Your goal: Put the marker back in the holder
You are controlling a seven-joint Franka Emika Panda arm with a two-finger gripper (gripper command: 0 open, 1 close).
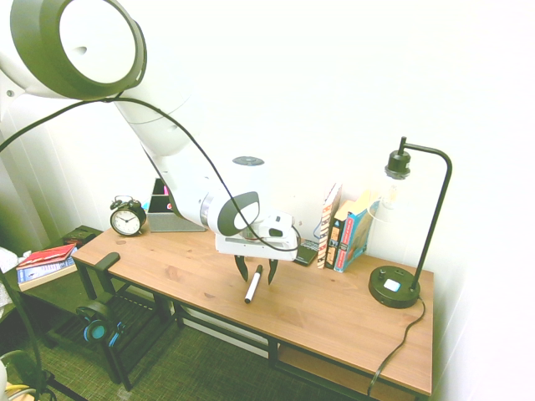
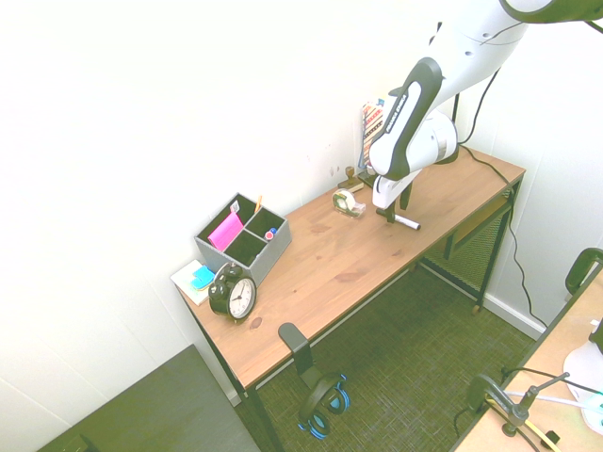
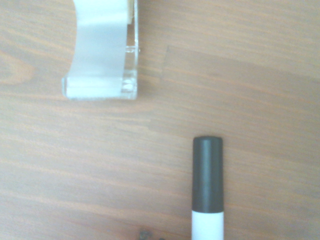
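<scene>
A robot's tool (image 1: 257, 276) stands parted around a marker (image 1: 253, 285) on a desk, the pick-up not yet made.
In the first exterior view, the white-barrelled marker lies on the tabletop (image 1: 322, 311) at the lower centre of the frame, its black cap between the spread fingers, with a gap visible on each side; nothing appears to be gripped. The grey holder (image 2: 267, 262), at centre left in the second exterior view, sits well apart from it, beside a black alarm clock (image 2: 233, 292), while a tape dispenser (image 2: 348, 203) rests near the marker. The reach looks all but complete, though the grasp, the lift, the carry to the holder and the release into a compartment all appear to remain.
</scene>
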